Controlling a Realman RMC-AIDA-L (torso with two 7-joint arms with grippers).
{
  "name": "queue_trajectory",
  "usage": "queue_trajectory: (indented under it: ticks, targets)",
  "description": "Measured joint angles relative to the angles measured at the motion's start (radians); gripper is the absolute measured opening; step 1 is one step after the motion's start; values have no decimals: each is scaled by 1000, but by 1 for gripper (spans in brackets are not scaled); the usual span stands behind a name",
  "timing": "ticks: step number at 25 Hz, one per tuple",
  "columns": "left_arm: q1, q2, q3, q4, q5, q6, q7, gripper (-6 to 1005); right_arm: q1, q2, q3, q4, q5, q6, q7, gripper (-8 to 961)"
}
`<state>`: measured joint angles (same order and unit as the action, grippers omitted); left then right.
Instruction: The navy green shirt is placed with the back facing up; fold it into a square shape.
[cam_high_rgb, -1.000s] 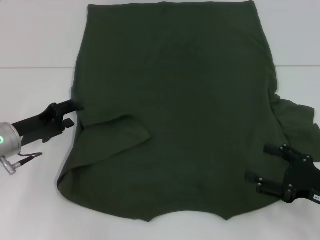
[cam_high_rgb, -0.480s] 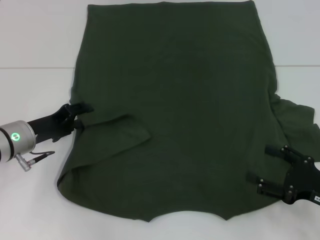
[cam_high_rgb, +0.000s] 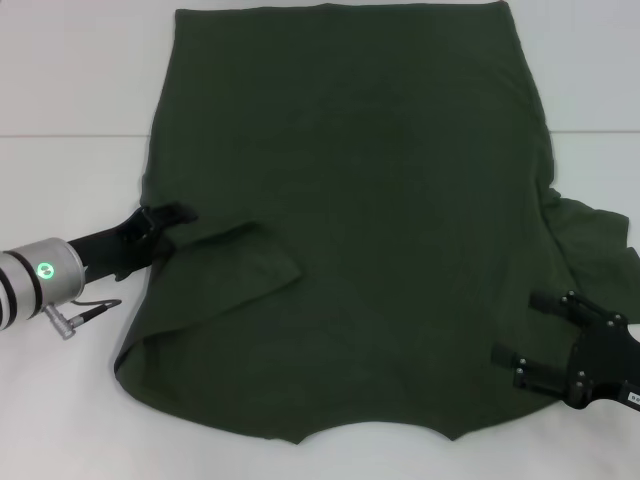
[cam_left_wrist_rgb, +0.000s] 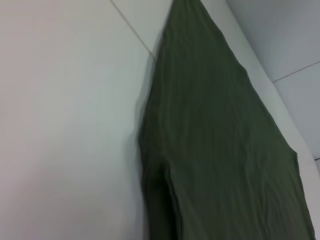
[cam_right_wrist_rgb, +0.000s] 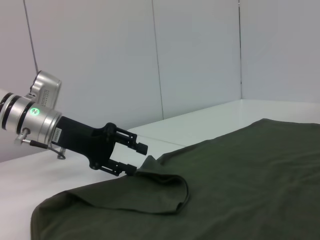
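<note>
The navy green shirt (cam_high_rgb: 350, 200) lies flat on the white table, plain side up, with its neckline at the near edge. Its left sleeve (cam_high_rgb: 245, 262) is folded in over the body, and its right sleeve (cam_high_rgb: 595, 235) sticks out sideways. My left gripper (cam_high_rgb: 178, 218) is at the shirt's left edge, just above the folded sleeve. The right wrist view shows this left gripper (cam_right_wrist_rgb: 133, 159) open, fingertips at the cloth's edge. My right gripper (cam_high_rgb: 520, 327) stands open over the shirt's near right corner. The left wrist view shows only the shirt (cam_left_wrist_rgb: 225, 150), table and pale wall.
The white table (cam_high_rgb: 70, 90) surrounds the shirt on the left, right and near sides. A seam line in the table (cam_high_rgb: 70, 136) runs across behind the left arm. Pale walls (cam_right_wrist_rgb: 200, 55) stand beyond the table.
My left gripper has slid right along the table until its fingertips reach the shirt's left edge. The right gripper and the shirt have stayed put.
</note>
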<state>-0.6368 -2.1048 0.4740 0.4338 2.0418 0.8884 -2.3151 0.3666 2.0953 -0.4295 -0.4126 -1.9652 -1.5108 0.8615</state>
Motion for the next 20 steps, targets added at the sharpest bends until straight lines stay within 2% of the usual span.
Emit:
queue_trajectory:
  ticks: [6,11,15,20]
  targets:
    - [-45,-11,-2,-20,-6,-38,26,652,0,0,-3,0,0,0,0,947]
    - [-113,-34,-7,-60,-26,-128,90,652,-1,0,-7,0,0,0,-1,947]
    - [-158,-56,-9,-60,-150,-161,198,651,-5,0,-8,0,-1,-2,0,947]
    - [-212,-59,-8,-108,-294,-198,355,649,-8,-1,-8,0,-1,-9,2,947]
